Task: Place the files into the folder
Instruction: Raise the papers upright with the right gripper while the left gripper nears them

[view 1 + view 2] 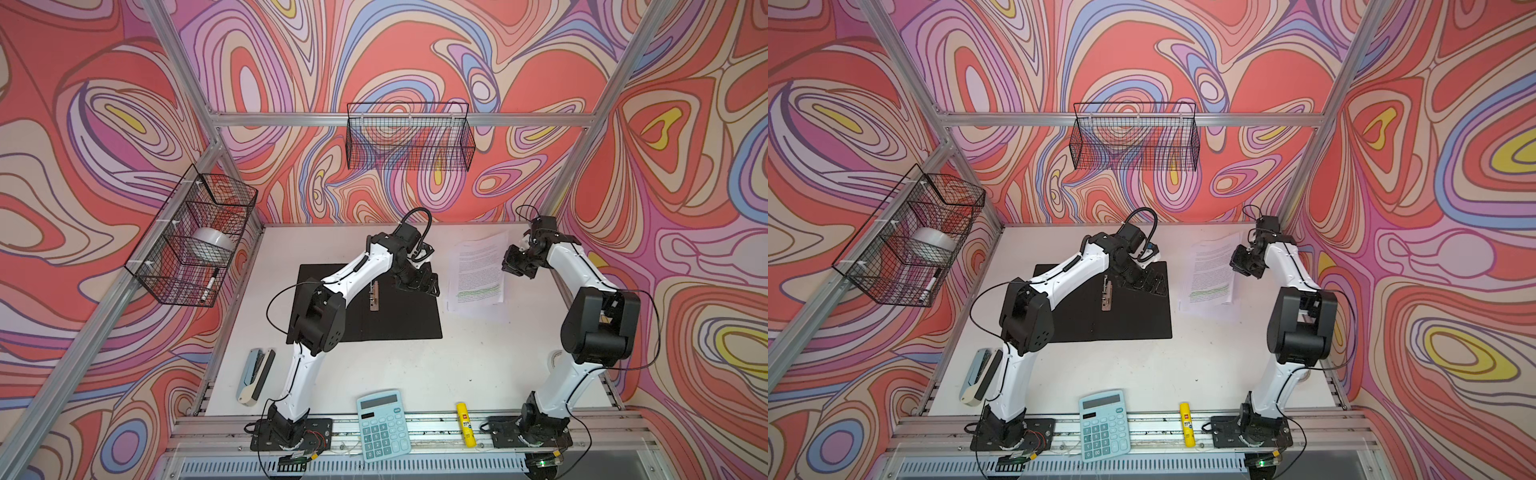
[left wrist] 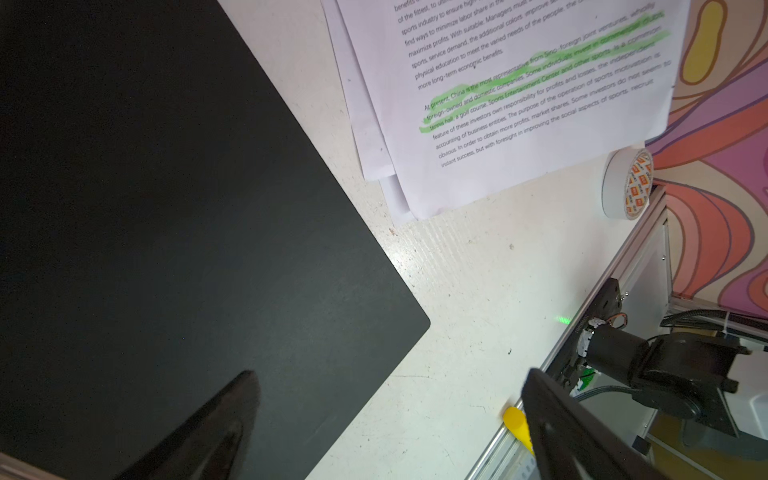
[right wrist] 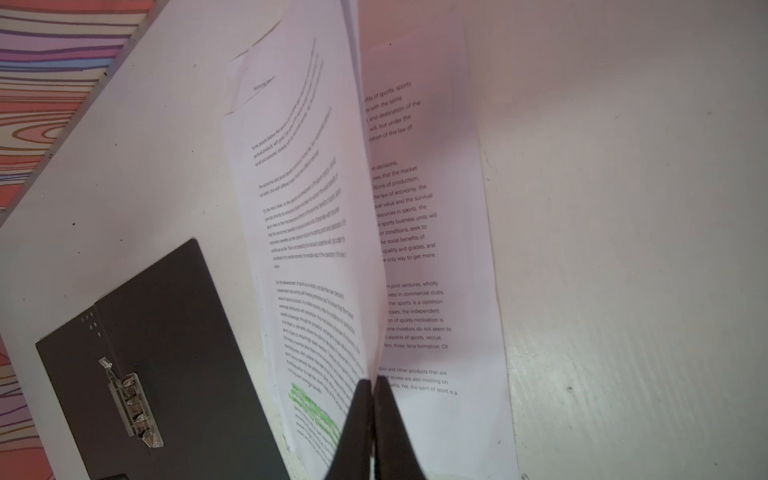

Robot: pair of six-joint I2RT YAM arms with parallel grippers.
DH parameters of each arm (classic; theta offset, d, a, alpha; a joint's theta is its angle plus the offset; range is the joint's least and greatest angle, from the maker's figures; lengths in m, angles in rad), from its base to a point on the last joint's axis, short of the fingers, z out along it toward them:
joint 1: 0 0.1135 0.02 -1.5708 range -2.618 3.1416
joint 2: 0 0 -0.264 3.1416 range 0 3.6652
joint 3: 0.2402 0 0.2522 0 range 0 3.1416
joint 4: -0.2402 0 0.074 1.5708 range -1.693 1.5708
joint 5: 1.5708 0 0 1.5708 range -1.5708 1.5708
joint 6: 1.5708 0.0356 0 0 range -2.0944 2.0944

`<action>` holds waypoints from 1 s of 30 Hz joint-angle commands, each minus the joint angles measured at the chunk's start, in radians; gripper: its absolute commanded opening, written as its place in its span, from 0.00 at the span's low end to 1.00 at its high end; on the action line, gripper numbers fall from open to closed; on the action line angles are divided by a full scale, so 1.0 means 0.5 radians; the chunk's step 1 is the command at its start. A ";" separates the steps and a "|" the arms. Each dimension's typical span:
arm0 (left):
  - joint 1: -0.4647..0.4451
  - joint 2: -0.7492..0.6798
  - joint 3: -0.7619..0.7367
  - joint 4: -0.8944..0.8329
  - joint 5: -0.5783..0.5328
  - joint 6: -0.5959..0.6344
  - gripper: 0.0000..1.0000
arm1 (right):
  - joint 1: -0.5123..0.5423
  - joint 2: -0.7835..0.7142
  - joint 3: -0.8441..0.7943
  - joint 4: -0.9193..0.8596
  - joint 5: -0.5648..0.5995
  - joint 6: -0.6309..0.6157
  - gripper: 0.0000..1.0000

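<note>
1. The right gripper (image 3: 371,380) was closed on the edge of the files (image 3: 316,232). It pinched only the upper sheets, which rose in a curve ahead of its jaws, while at least one sheet lay flat on the table beneath them.
2. The likely trouble was a partial stack being carried off and the bottom sheet stranded. Such a thin edge pinch might also let the pages fan, slip or crease if swung quickly.
3. The left gripper (image 1: 419,282) stood wide open and empty over the folder (image 1: 395,320), which lay opened black side up beside the files. It sat where the pages should land and could snag them.
4. The metal clip (image 3: 133,409) lay on the side of the left gripper away from the files. Paper dragged low could catch on it.
5. A strip of bare table (image 1: 457,357) separated the folder's edge from the files. The wall ran near the right gripper's outer side, and a tape roll (image 2: 627,183) sat near the paper's corner.
</note>
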 commanded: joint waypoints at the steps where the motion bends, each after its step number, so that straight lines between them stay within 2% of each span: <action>1: 0.008 -0.061 -0.009 0.026 0.106 -0.058 0.99 | -0.002 -0.073 0.088 -0.076 0.005 0.012 0.00; 5: 0.008 -0.047 -0.022 0.053 0.184 -0.102 0.99 | -0.002 -0.086 0.095 -0.087 -0.040 0.038 0.00; 14: 0.008 0.021 -0.132 0.199 0.429 -0.323 0.98 | -0.002 -0.118 0.094 -0.020 -0.370 0.209 0.00; 20: 0.006 0.049 -0.236 0.319 0.512 -0.486 0.97 | -0.003 -0.129 0.097 0.069 -0.526 0.338 0.00; 25: -0.001 0.073 -0.268 0.353 0.487 -0.549 0.97 | -0.003 -0.130 0.128 0.086 -0.579 0.387 0.00; 30: -0.001 0.133 -0.312 0.474 0.571 -0.740 0.93 | -0.014 -0.124 0.085 0.165 -0.683 0.465 0.00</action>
